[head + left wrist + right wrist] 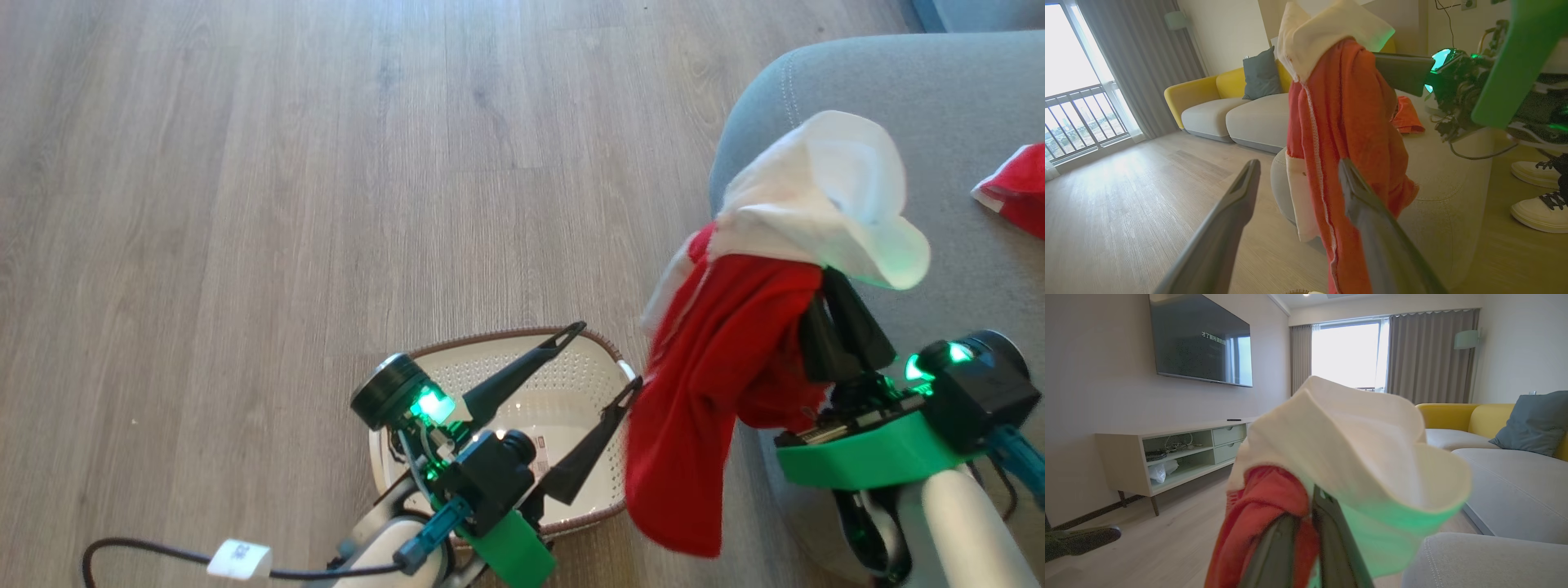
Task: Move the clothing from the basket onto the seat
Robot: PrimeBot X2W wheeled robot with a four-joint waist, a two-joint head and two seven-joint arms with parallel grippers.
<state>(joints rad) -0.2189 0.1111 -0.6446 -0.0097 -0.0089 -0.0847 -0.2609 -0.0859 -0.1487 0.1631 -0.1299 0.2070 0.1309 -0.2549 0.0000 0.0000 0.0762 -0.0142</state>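
My right gripper [829,282] is shut on a bundle of clothing: a red garment [718,384] hanging down and a white piece [833,192] standing up beyond the fingertips. The bundle hangs at the left edge of the grey seat [963,106], partly over the floor. Another red garment [1016,192] lies on the seat at the right. My left gripper [608,359] stands open above the cream basket [600,510], whose visible inside holds no clothing. In the left wrist view the red garment [1347,122] hangs just beyond my open fingers [1241,192]. In the right wrist view the white piece [1363,457] stands up beyond my shut fingers [1327,522].
Wooden floor [286,204] spreads to the left and ahead of the basket. A black cable with a white tag [237,559] lies by my left arm. A person's white shoes [1539,204] stand beside the seat. A yellow-backed sofa [1229,106] and a TV cabinet [1180,453] stand further off.
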